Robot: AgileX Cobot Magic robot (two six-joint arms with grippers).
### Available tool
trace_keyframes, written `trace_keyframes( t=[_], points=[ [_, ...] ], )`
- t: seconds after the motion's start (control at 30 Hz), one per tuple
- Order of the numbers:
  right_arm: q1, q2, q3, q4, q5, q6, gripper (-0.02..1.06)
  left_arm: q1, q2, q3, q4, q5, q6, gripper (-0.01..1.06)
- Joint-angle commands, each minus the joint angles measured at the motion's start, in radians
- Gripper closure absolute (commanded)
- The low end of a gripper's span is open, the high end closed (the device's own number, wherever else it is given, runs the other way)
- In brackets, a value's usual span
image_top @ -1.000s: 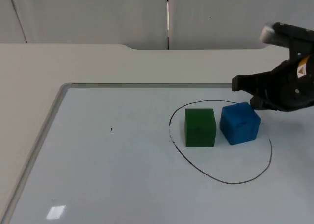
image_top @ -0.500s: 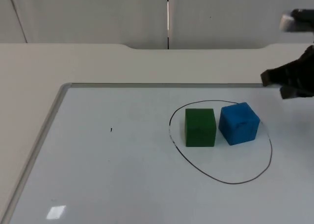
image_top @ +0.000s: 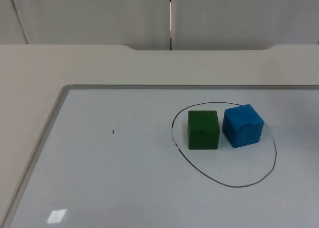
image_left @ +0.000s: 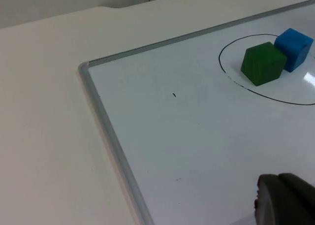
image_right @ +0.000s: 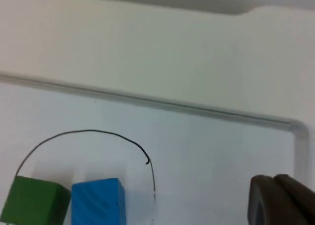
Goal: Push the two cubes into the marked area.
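The green cube (image_top: 203,129) and the blue cube (image_top: 242,125) sit side by side on a whiteboard (image_top: 114,188) that lies flat on the surface (image_top: 75,63). Both stand inside the marked area (image_top: 273,158), a black oval line drawn on the board. The green cube is on the side toward the left arm, close to the oval's line; the blue cube is just beside it, toward the right arm, turned slightly so one corner faces forward. A narrow gap seems to separate them in the top view. The blue cube stands near the far edge of the oval, where the line passes behind it.

The board has a grey metal frame (image_top: 50,128) with a rounded corner. A small dark mark (image_top: 112,132) shows on the board, well apart from the cubes, toward the left arm's side.

From the left wrist view, the left gripper (image_left: 285,200) hangs above the board, well apart from the cubes, which show in the distance inside the oval. Its dark fingertips can just be made out; its fingers are together.

From the right wrist view, the right gripper (image_right: 278,198) hangs above the board near the frame's corner (image_right: 298,129), away from both cubes. Its fingers are together too.
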State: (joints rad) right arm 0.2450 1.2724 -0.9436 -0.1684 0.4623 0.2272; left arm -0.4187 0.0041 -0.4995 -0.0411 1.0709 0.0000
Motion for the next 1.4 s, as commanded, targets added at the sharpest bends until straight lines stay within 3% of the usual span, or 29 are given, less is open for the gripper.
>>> trace_keyframes(
  t=[0.0,0.3,0.93,1.37],
  points=[
    [-0.002,-0.064,-0.002,-0.009,0.052,-0.007,1.05,0.001,-0.004,0.005,0.003,0.003,-0.006,1.05],
    [-0.002,-0.28,-0.002,-0.009,0.229,-0.009,1.05,0.001,-0.004,0.005,0.003,0.003,-0.006,1.05],
    [-0.002,-0.793,0.283,0.044,0.266,-0.026,1.05,0.001,-0.004,0.005,0.003,0.003,-0.006,1.05],
    [-0.002,-1.095,0.326,0.064,0.43,-0.047,1.05,0.001,-0.004,0.005,0.003,0.003,-0.006,1.05]
  ],
)
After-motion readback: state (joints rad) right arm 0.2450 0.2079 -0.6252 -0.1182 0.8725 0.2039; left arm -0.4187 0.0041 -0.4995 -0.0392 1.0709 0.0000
